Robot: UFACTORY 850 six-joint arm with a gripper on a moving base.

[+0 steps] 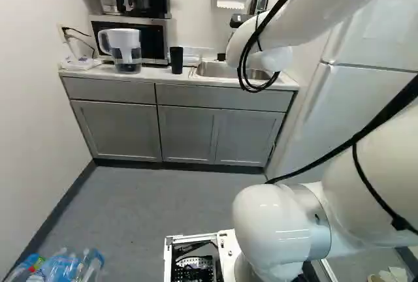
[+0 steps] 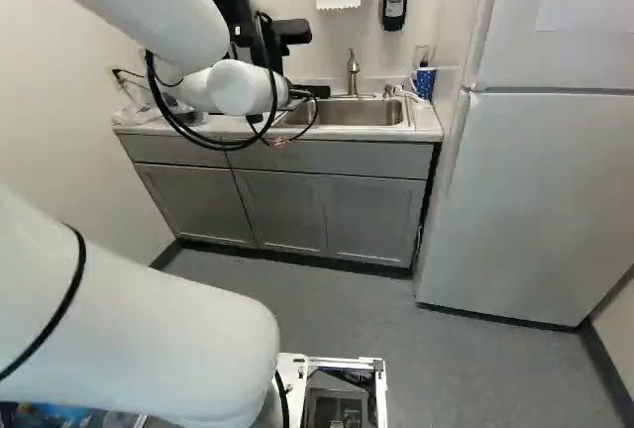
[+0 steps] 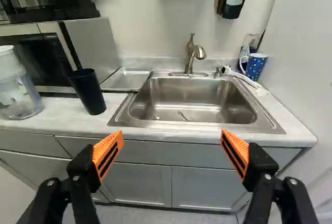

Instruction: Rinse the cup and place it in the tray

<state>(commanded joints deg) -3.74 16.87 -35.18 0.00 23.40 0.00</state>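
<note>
The gripper [image 2: 309, 91], its fingers spread wide, faces the counter [image 3: 46, 120]. Straight ahead of it lies the sink [image 3: 194, 127], holding something thin, too small to name. Beyond the finger nearer the microwave [image 3: 93, 45], the dark cup [image 3: 88, 93] stands upright, its contents hidden; just beside it, a metal tray [image 3: 127, 80] lies between cup and sink. Farther outward on that side stands the clear pitcher [image 3: 21, 99]. Beyond the opposite finger: the spotted cup [image 3: 255, 67], upright, contents likewise hidden.

Lower left in the left base view, plastic bottles [image 1: 61, 267] are cut off; upper left in the right one, the arm [image 2: 173, 14] hides the black tumbler [image 1: 176, 61].
</note>
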